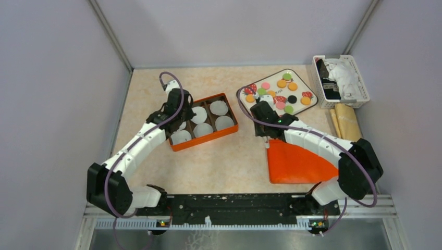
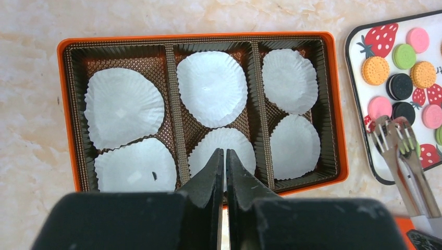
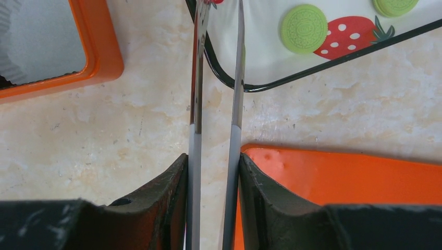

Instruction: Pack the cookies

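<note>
The cookies (image 1: 282,83) are small orange, green, pink and black discs lying on a white strawberry-print tray (image 1: 298,108) at the back right. They also show in the left wrist view (image 2: 375,70), and two green cookies show in the right wrist view. My right gripper (image 1: 265,113) (image 3: 213,161) is shut on metal tongs (image 2: 401,151) (image 3: 238,78), whose forked tips hang over the tray's near-left corner with nothing between them. Above the orange box (image 1: 229,127) (image 2: 198,37), my left gripper (image 1: 181,115) (image 2: 225,153) is shut but for a hairline slit and holds nothing. White paper cups (image 2: 211,86) sit in the box's compartments.
An orange lid (image 1: 297,164) (image 3: 354,187) lies on the table under my right forearm. A white basket (image 1: 341,80) with cloth and dark items stands at the back right, with a tan roll (image 1: 346,122) in front of it. Grey walls close in the table.
</note>
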Controlling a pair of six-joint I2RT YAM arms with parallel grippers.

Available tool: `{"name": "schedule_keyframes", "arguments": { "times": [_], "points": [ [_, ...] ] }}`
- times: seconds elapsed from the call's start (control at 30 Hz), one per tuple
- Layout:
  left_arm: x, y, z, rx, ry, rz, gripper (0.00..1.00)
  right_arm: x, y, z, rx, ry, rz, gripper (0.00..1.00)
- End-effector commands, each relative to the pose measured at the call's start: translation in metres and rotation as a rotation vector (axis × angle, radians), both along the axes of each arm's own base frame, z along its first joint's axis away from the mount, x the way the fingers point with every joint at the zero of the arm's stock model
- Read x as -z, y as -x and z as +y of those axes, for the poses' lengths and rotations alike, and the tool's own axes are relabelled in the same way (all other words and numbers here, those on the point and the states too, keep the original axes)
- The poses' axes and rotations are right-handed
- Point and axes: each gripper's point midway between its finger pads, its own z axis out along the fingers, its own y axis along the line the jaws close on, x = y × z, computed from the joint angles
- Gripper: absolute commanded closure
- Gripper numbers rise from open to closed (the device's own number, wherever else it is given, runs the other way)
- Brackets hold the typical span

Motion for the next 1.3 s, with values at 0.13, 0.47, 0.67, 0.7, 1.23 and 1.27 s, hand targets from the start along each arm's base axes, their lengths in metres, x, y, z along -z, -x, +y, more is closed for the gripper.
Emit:
{"name": "schedule_keyframes", "arguments": {
  "times": [0.13,0.47,0.67,0.7,1.23,1.27],
  "points": [
    [-0.007,0.005,-0.001,0.011,0.02,-0.029,0.9,-0.032,-0.003,-0.005,0.051,-0.067,-0.072,0.66],
    [-0.006,0.007,0.005,-0.002,0.002,-0.032,0.89,-0.015,-0.008,0.0,0.052,-0.044,-0.038,0.58],
    [-0.009,0.008,0.007,-0.007,-0.001,-0.041,0.88,-0.009,-0.015,0.001,0.064,-0.041,-0.032,0.57],
    [-0.009,0.008,0.007,-0.009,-0.001,-0.043,0.88,-0.009,-0.017,0.001,0.068,-0.045,-0.034,0.57],
    [-0.01,0.013,0.012,-0.02,-0.004,-0.043,0.86,-0.008,-0.041,0.015,0.063,-0.089,-0.03,0.58],
    [-0.01,0.013,0.012,-0.021,-0.004,-0.043,0.86,-0.008,-0.042,0.015,0.062,-0.088,-0.028,0.58]
  ]
}}
